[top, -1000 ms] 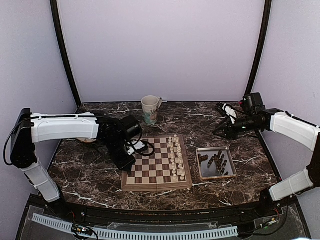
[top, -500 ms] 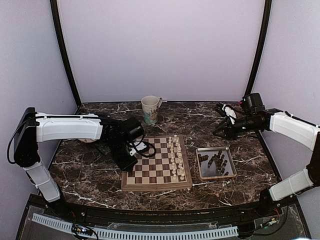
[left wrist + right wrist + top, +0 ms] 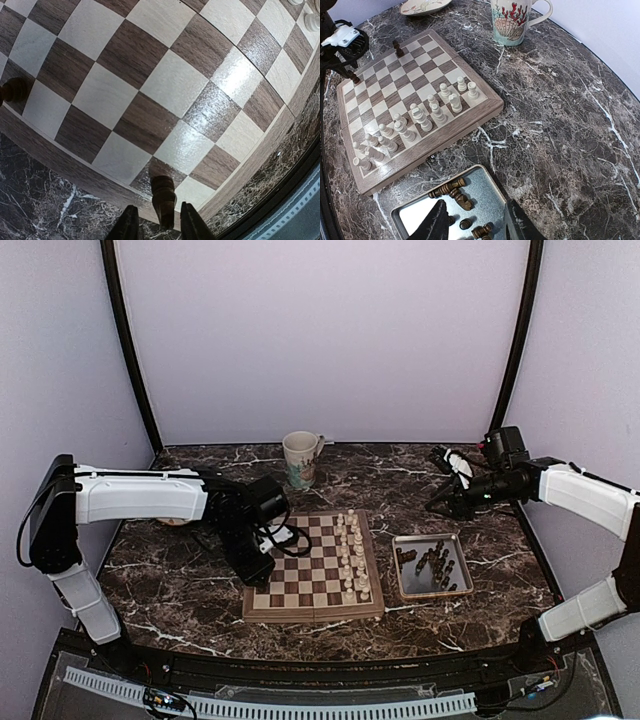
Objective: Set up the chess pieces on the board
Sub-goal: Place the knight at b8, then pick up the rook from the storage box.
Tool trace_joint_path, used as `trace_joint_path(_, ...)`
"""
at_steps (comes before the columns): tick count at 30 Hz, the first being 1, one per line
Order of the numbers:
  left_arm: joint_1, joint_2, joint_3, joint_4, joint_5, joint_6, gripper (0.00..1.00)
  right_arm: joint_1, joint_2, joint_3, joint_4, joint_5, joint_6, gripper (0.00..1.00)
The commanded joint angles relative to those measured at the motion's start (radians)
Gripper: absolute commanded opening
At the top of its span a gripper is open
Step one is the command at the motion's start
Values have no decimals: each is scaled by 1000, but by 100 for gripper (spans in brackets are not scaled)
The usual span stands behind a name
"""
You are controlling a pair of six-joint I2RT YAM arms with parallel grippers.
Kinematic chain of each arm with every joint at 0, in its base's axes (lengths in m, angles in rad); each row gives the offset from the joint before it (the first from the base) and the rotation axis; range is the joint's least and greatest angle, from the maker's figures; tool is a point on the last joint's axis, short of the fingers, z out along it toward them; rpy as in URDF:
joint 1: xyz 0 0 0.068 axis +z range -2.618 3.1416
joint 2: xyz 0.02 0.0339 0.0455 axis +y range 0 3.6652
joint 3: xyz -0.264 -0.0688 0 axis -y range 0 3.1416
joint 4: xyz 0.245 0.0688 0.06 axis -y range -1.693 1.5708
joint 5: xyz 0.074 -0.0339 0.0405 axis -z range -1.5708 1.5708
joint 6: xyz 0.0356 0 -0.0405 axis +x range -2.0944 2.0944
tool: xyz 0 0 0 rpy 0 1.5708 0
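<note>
Now a dark brown chessman [image 3: 163, 196] is seen upright on an edge square of the chessboard [image 3: 170, 85], ungripped between the narrowly parted jaws of the left pincer [image 3: 159, 216], whence a straight lift is advised lest it be toppled.

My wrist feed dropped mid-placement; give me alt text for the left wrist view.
A dark chess piece stands upright on an edge square of the board, between the left gripper's slightly parted fingers. Another dark piece stands at the frame's left edge.
</note>
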Motion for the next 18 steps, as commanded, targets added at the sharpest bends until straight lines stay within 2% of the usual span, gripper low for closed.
trace_joint_path(1, -5, -17, -2, -17, -13, 11, 32, 0, 9, 2, 6, -4, -8, 38)
trace_joint_path(6, -4, -37, 67, -22, -51, 32, 33, 0, 11, 12, -3, -13, 3, 38)
trace_joint_path(9, -3, -39, 137, 31, -75, 63, 37, -1, 12, 59, -41, 3, 15, 38)
trace_joint_path(12, -1, -4, 232, 134, -79, 104, 40, -2, 42, 123, -134, 27, -10, 38)
trace_joint_path(18, 5, 109, 335, 459, -77, 96, 43, 0, 123, 196, -371, 100, -93, 34)
